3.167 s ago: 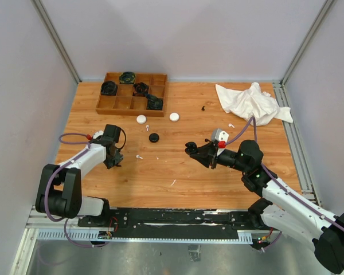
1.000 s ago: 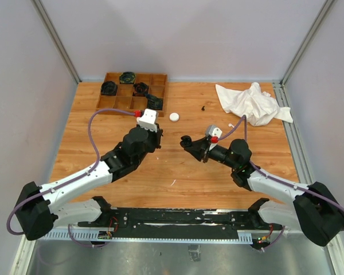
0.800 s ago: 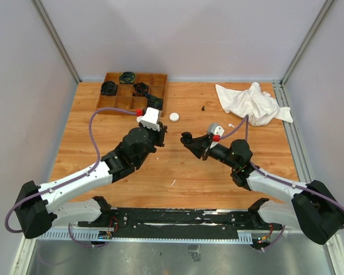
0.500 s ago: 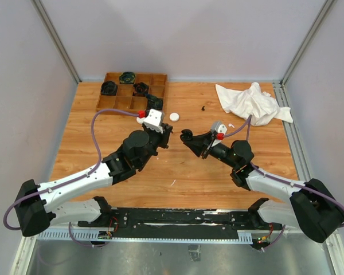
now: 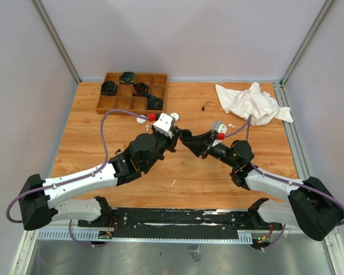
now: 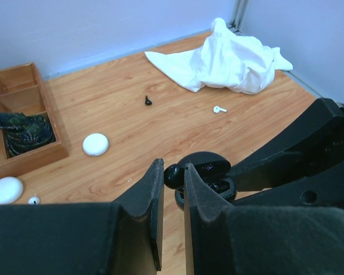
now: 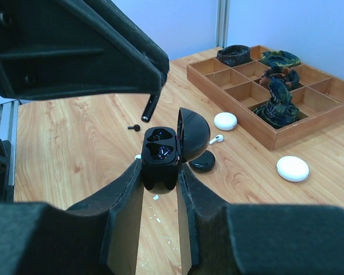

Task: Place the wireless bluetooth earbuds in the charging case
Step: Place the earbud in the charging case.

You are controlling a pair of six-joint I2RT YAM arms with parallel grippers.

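My right gripper (image 7: pixel 160 173) is shut on an open black charging case (image 7: pixel 159 150), held above the table with its lid (image 7: pixel 192 135) swung to the right and both wells showing. My left gripper (image 6: pixel 173 173) is shut on a black earbud (image 6: pixel 173 175) and holds it right beside the case (image 6: pixel 209 176). The earbud's stem (image 7: pixel 151 107) hangs just above the case in the right wrist view. In the top view both grippers meet at mid-table, left (image 5: pixel 175 137) and right (image 5: pixel 187 138).
Loose on the table are white earbuds (image 6: pixel 219 109), a black earbud (image 6: pixel 148 101), two white cases (image 6: pixel 96 144) (image 6: pixel 4 190) and a closed black case (image 7: pixel 202 161). A wooden compartment tray (image 5: pixel 120 112) stands back left. A white cloth (image 5: pixel 249 103) lies back right.
My left arm has swung from the left side to the centre, bringing the black earbud up against the case. My right gripper has edged slightly left and up with the case.
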